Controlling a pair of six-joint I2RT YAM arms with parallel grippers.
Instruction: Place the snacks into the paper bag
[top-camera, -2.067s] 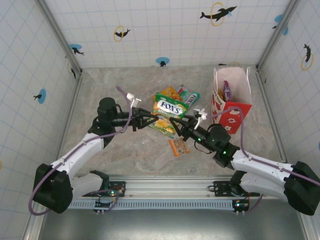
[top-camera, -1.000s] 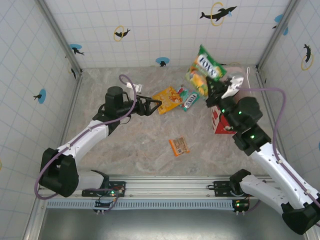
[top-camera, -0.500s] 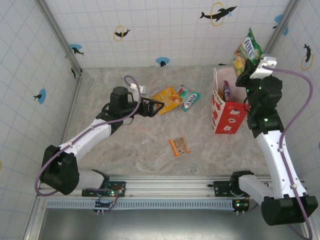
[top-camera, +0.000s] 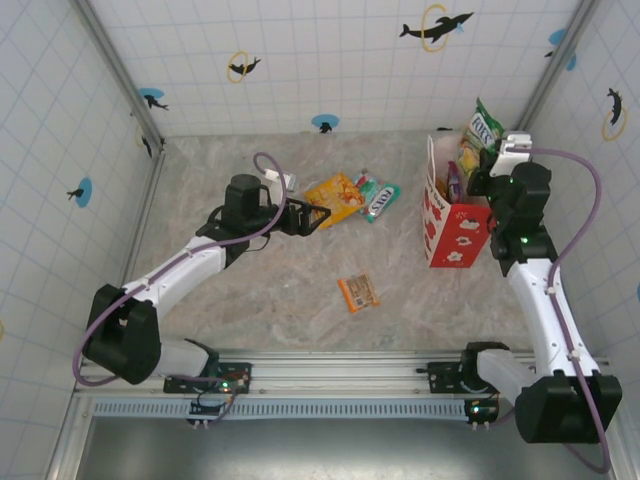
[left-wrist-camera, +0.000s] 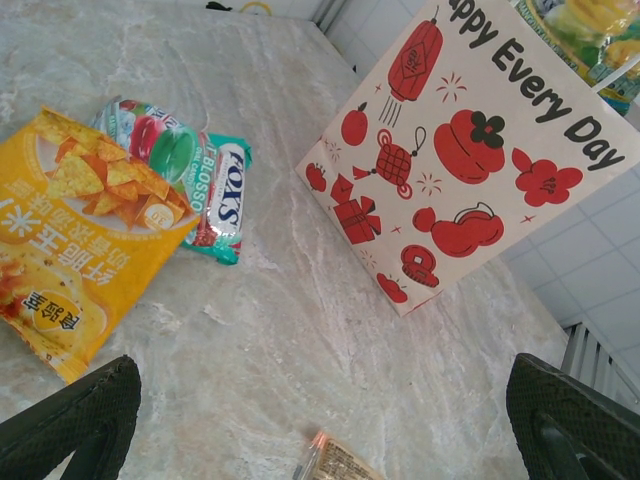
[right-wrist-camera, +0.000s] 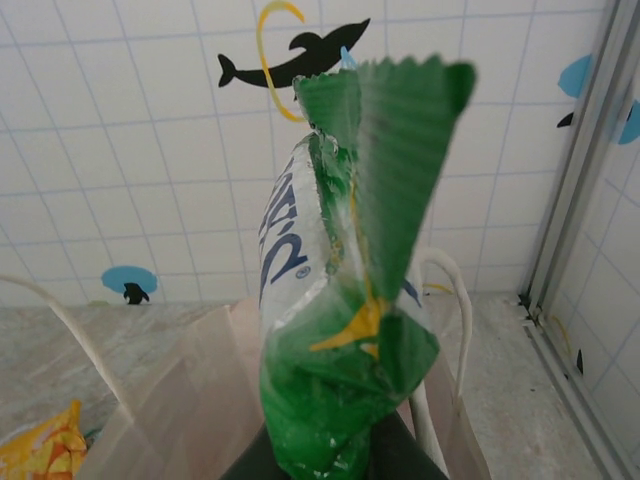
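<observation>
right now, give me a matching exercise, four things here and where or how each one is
1 green packet
2 orange bar
3 teal packet
4 left gripper

a beside the yellow pouch
b open, holding nothing
c held above the bag
d lying alone, apart from the others

Pairs: 1-c, 2-d, 3-a, 4-b

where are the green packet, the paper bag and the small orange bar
green packet (right-wrist-camera: 395, 150): right wrist view, on its crimped top flap
paper bag (left-wrist-camera: 470, 160): left wrist view, on its printed front panel
small orange bar (top-camera: 358, 293): top external view, on its middle
</observation>
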